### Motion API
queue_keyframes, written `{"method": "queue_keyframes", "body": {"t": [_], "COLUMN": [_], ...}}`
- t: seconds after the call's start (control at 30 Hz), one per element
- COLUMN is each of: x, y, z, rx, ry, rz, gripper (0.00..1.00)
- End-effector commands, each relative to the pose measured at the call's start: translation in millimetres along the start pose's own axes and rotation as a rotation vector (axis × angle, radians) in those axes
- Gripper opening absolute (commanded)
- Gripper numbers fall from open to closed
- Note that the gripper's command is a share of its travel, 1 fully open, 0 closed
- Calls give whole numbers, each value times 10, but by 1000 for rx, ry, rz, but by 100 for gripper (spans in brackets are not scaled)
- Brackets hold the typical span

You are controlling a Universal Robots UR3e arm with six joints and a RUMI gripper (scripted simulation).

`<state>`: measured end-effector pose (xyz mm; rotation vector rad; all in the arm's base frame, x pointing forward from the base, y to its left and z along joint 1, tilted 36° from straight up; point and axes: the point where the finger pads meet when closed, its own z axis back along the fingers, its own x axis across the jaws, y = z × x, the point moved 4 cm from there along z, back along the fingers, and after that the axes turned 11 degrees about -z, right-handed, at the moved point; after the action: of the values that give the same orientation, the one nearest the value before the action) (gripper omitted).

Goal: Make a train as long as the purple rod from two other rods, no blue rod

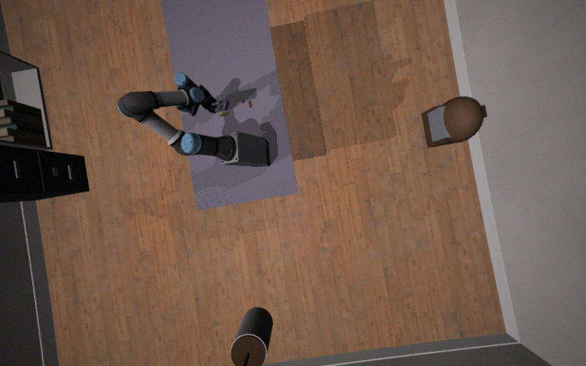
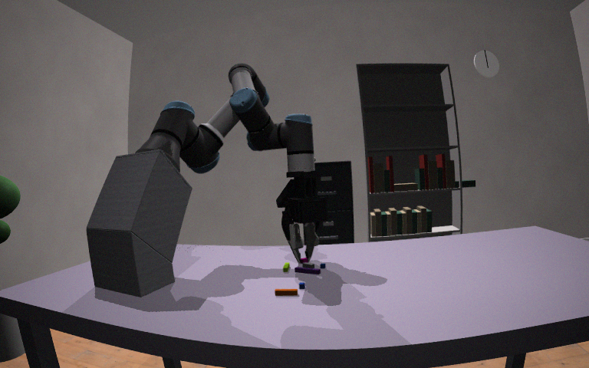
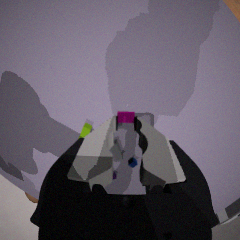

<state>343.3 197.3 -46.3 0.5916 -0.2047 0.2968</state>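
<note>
My gripper (image 2: 304,261) (image 3: 125,117) is low at the table, its fingertips shut on the magenta rod (image 2: 304,260) (image 3: 126,117). The grey rod (image 2: 308,265) lies just in front of the fingers in the exterior view. The purple rod (image 2: 307,270) (image 1: 226,104) lies in front of the grey one. The lime rod (image 2: 286,267) (image 3: 86,130) (image 1: 223,114) lies left of them in the exterior view. The orange rod (image 2: 286,292) (image 1: 249,104) lies farther forward. The fingers partly hide the magenta rod; whether it touches the table is unclear.
One blue rod (image 2: 301,285) (image 1: 243,101) lies beside the orange rod's end. Another blue rod (image 2: 322,265) lies right of the grey rod in the exterior view. The arm's base block (image 1: 252,149) (image 2: 129,242) stands on the lilac table (image 1: 216,38) (image 2: 455,277).
</note>
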Motion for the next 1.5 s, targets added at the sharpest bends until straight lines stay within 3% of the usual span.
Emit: {"method": "queue_keyframes", "body": {"t": [0.0, 0.87, 1.3, 1.47], "x": [6, 6, 6, 5], "y": [-3, -3, -3, -3], "z": [4, 28, 228, 383], "rx": [-1, -1, -1, -1], "ry": [-2, -2, -2, -2], "rz": [1, 1, 1, 1], "gripper": [0, 0, 0, 0]}}
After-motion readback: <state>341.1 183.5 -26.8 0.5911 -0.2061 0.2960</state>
